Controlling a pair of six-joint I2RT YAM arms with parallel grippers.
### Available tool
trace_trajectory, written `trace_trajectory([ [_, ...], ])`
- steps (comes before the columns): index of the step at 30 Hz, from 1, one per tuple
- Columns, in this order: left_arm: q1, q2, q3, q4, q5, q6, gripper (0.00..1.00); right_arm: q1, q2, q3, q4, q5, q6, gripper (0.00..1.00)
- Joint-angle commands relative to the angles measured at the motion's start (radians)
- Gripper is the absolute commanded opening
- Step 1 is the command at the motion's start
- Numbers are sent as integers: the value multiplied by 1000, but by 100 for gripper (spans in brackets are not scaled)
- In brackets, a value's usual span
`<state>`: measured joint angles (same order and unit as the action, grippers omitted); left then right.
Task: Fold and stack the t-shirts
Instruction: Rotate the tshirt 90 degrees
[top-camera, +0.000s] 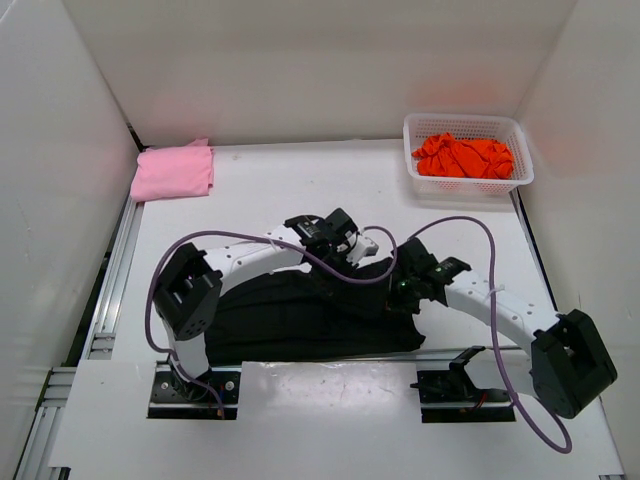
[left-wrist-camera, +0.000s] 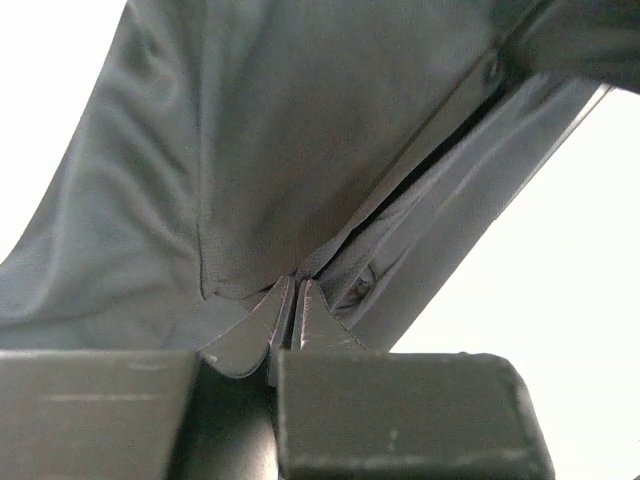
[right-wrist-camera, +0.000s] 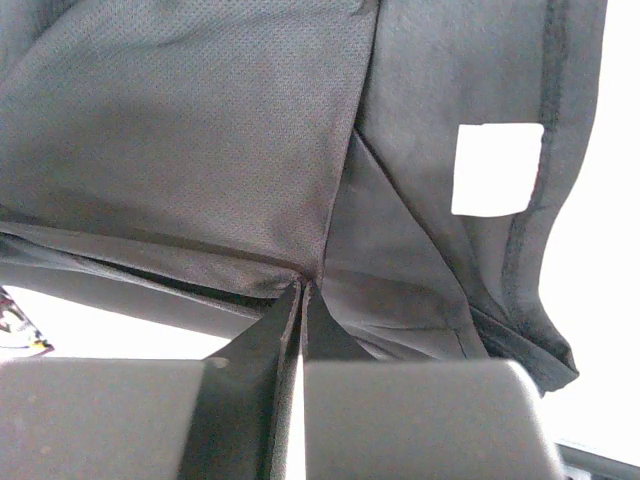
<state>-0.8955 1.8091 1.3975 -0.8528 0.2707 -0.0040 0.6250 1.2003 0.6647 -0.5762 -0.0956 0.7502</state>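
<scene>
Pinching dark cloth from two sides, the left gripper (left-wrist-camera: 297, 292) and the right gripper (right-wrist-camera: 303, 290) each have their jaws pressed together on a fold of the black t-shirt (top-camera: 300, 320). The shirt lies bunched and wrinkled across the near part of the white surface (top-camera: 300, 190), just beyond the arm bases.

Seen from above, the left gripper holds the shirt's far edge near the middle. The right gripper holds its right end, and the two are close together.

Both wrist views show fabric drawn up taut from the closed fingertips, with seams running away diagonally. A white label (right-wrist-camera: 497, 168) shows on the cloth to the right of the right gripper.

The light pink t-shirt (top-camera: 173, 170) lies folded flat in the far left corner of the surface, against the wall and well apart from the arms. The bright orange t-shirt (top-camera: 462, 157) sits crumpled inside a white mesh basket (top-camera: 520, 172) in the far right corner. Purple cables (top-camera: 470, 225) loop over both arms.
</scene>
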Motion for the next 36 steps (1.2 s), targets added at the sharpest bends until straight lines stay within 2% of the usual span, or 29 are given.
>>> trace_trajectory([
  [1, -17, -22, -47, -11, 27, 4, 10, 19, -16, -13, -48, 43, 11, 0],
  [7, -26, -11, -95, 9, 18, 4, 10, 30, 10, -13, -39, 43, 11, 0],
  [9, -26, 1, -95, 9, 18, 4, 17, 30, 25, -13, -39, 30, -15, 1],
  [11, -26, 13, -104, 18, 28, 4, 26, 30, 25, -13, -39, 11, -29, 9],
  [15, -26, 13, -126, 18, 38, 4, 36, 30, -13, -37, -19, 2, -86, 21],
  [21, -26, -22, -173, 18, 88, 4, 40, 30, -160, -83, 12, -53, -172, 23],
  [22, -26, -22, -173, 6, 88, 4, 40, 30, -182, -83, 12, -53, -184, 23],
  [23, -36, -33, -184, -5, 88, 4, 44, 30, -203, -92, 33, -53, -184, 23],
  [26, -57, -59, -207, -5, 97, 4, 46, 30, -245, -93, 93, -53, -175, 23],
  [28, -68, -80, -219, -14, 97, 4, 49, 30, -213, -82, 177, -62, -144, 17],
  [29, -68, -80, -219, -23, 97, 4, 50, 30, -158, -73, 202, -62, -144, 12],
  [30, -68, -89, -219, -23, 111, 4, 50, 30, -127, -60, 246, -75, -135, 2],
  [31, -68, -90, -219, -49, 111, 4, 50, 30, -96, -51, 266, -75, -135, 0],
  [34, -68, -145, -210, -86, 120, 4, 52, 30, 37, 5, 334, -102, -149, 0],
  [36, -11, -210, -210, -123, 121, 4, 52, 30, 140, 64, 352, -164, -167, 0],
])
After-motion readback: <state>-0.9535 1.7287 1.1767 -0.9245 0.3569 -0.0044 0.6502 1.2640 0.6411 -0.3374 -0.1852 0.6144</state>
